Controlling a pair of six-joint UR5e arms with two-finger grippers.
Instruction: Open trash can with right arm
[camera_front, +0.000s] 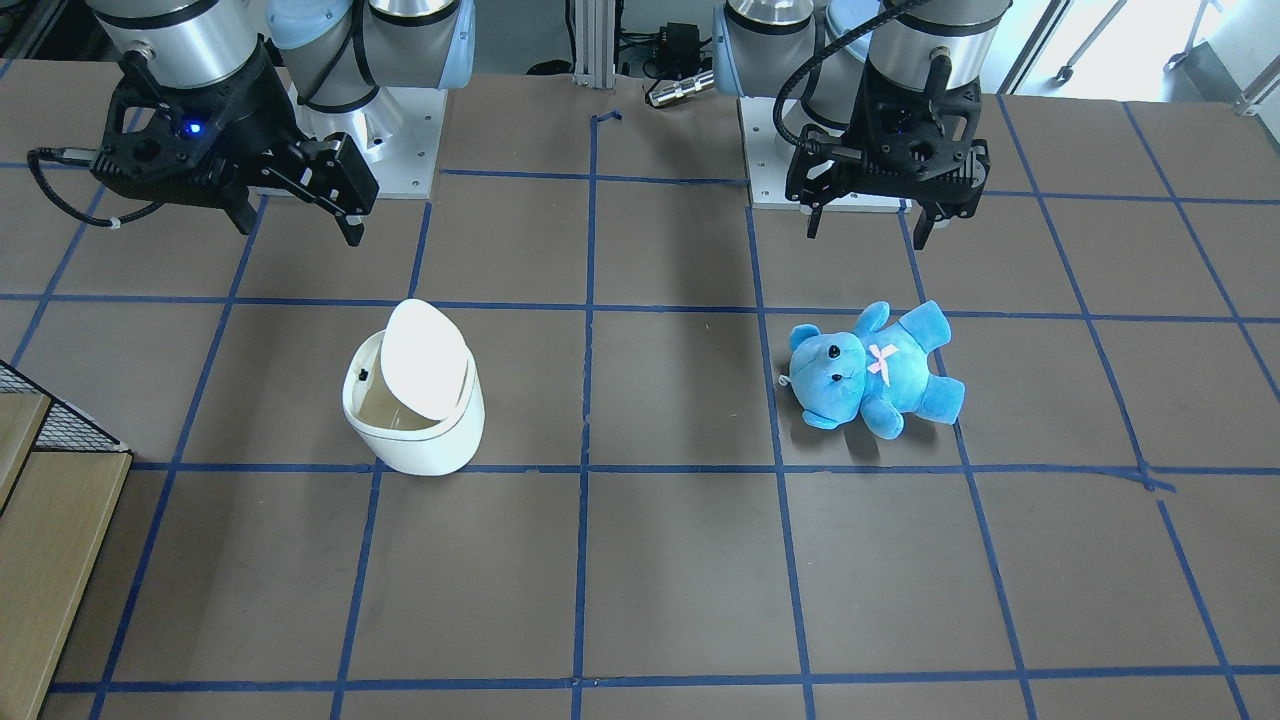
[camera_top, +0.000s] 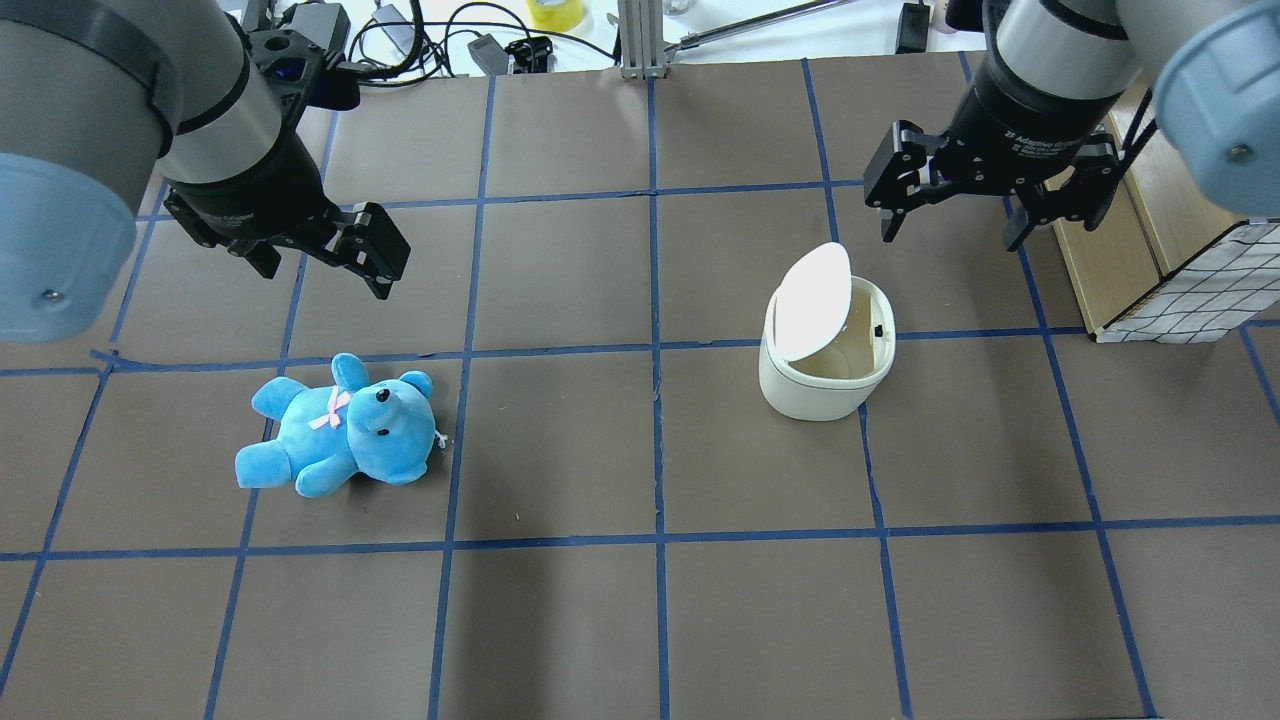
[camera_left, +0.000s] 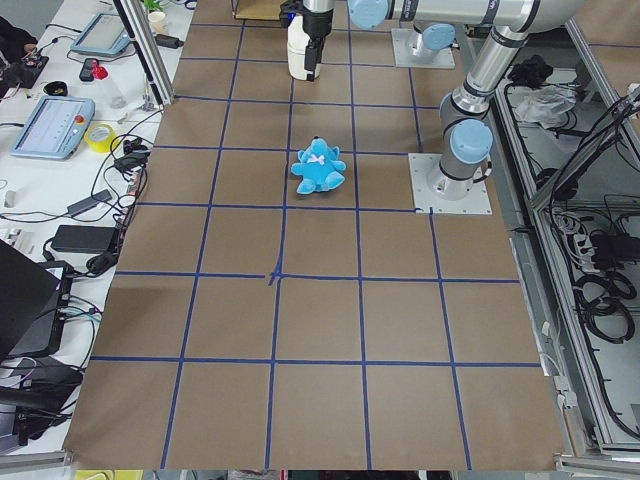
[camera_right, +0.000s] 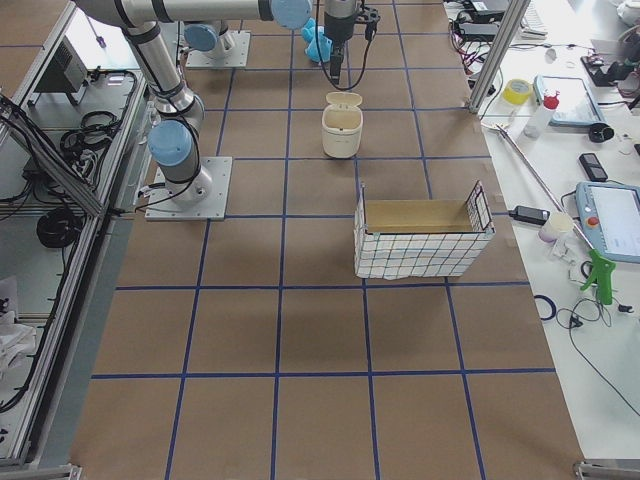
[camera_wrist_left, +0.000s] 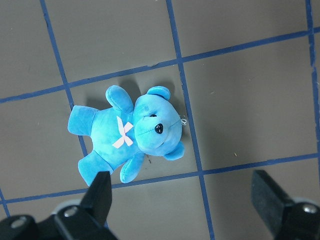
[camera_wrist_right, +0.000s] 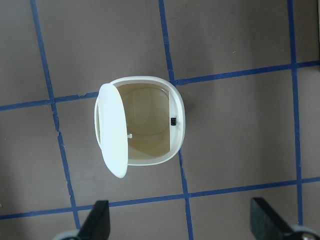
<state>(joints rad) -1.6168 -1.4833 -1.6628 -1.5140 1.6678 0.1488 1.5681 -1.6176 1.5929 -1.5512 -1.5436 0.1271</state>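
Note:
The white trash can (camera_top: 825, 385) stands on the table with its flip lid (camera_top: 812, 300) raised and its inside showing. It also shows in the front view (camera_front: 425, 445), in the right wrist view (camera_wrist_right: 179, 125) and in the right side view (camera_right: 341, 130). My right gripper (camera_top: 950, 238) is open and empty. It hangs above the table just behind the can without touching it, and also shows in the front view (camera_front: 298, 230). In the right wrist view its fingertips (camera_wrist_right: 97, 220) frame the can from above. My left gripper (camera_top: 325, 278) is open and empty.
A blue teddy bear (camera_top: 340, 440) lies on the table below my left gripper; it shows left of centre in the left wrist view (camera_wrist_left: 130, 132). A wire-mesh basket with a wooden box (camera_top: 1180, 260) stands at the table's right edge, close to my right arm. Blue tape lines grid the brown table.

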